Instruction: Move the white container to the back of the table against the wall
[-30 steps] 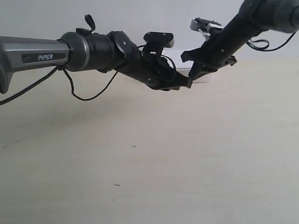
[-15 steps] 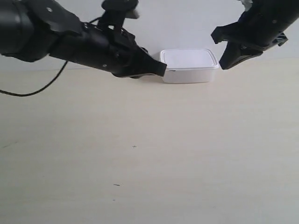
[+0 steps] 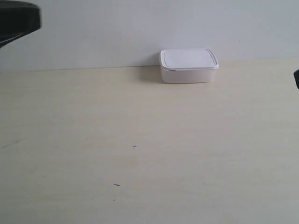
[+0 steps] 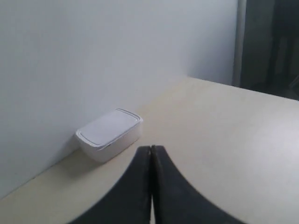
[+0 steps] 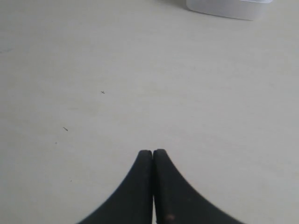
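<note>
The white container (image 3: 188,66) stands lidded at the back of the table (image 3: 149,154), its rear side against the wall (image 3: 117,28). The left wrist view shows the container (image 4: 110,134) by the wall (image 4: 93,60), well clear of my left gripper (image 4: 151,148), which is shut and empty. My right gripper (image 5: 153,152) is shut and empty above bare table, with only an edge of the container (image 5: 229,7) at the frame's border. In the exterior view just a dark arm part (image 3: 18,21) shows at the upper left, and a sliver at the right edge.
Tiny dark specks (image 3: 134,146) mark the cream tabletop. In the left wrist view a dark panel (image 4: 271,46) stands beyond the table's far end.
Both arms have pulled back from the container and almost left the exterior view. The container has stayed against the wall.
</note>
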You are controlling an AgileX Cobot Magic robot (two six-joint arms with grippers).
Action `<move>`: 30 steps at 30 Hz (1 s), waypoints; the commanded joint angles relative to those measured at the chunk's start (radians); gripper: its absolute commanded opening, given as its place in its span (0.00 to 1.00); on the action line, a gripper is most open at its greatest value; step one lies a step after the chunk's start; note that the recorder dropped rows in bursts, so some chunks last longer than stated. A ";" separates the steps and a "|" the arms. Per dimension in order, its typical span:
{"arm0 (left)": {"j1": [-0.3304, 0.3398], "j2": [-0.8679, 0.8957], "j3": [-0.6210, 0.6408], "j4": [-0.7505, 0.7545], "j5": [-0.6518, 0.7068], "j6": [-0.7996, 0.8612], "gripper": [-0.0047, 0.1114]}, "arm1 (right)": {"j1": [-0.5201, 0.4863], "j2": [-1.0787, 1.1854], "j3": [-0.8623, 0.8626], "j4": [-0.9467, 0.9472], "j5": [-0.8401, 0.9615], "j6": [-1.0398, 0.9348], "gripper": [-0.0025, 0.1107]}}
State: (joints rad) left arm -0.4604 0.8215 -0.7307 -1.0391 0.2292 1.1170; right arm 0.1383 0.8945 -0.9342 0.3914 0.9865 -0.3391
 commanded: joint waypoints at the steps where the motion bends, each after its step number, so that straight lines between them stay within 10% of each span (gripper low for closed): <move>1: 0.002 -0.366 0.216 -0.054 -0.133 0.003 0.04 | 0.000 -0.159 0.112 -0.002 -0.039 -0.030 0.02; 16: 0.002 -0.769 0.487 -0.048 -0.094 0.003 0.04 | 0.000 -0.627 0.412 0.021 -0.040 0.003 0.02; 30: 0.002 -0.767 0.611 -0.048 -0.423 0.007 0.04 | 0.000 -0.640 0.604 0.014 -0.617 0.001 0.02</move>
State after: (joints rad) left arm -0.4604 0.0558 -0.1378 -1.0824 -0.1270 1.1187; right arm 0.1383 0.2365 -0.3739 0.4031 0.4869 -0.3374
